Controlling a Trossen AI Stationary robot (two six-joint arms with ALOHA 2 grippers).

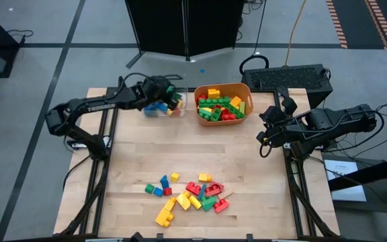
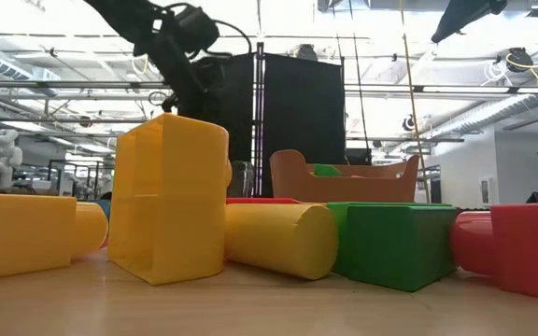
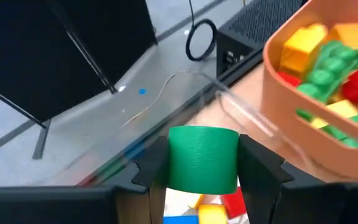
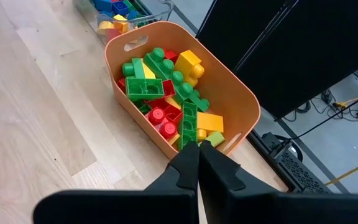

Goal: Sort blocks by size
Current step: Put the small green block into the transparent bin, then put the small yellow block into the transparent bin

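Observation:
My left gripper (image 1: 175, 101) hangs at the table's far left over the clear tray (image 1: 154, 111), shut on a green block (image 3: 202, 149). The tray (image 3: 241, 107) holds blue, red and yellow blocks (image 3: 204, 211). The orange tub (image 1: 244, 90) to its right is filled with green, red and yellow blocks (image 4: 166, 93). Several loose blocks (image 1: 188, 196) lie on the wood near the front edge. They fill the low view, led by a tall yellow one (image 2: 171, 196). My right gripper (image 4: 197, 163) hovers shut and empty to the right of the tub. My left gripper pinches the green block by two opposite sides (image 3: 174, 163), one finger (image 3: 149, 167) on each. The fingers slant down, coming from the table's left. The block is lifted clear, above the clear tray's inside.
A dark keyboard and box (image 1: 289, 76) sit past the far right corner. The wood between the tub and the loose pile (image 1: 200, 151) is bare. My right arm (image 1: 328, 122) lies over the table's right edge.

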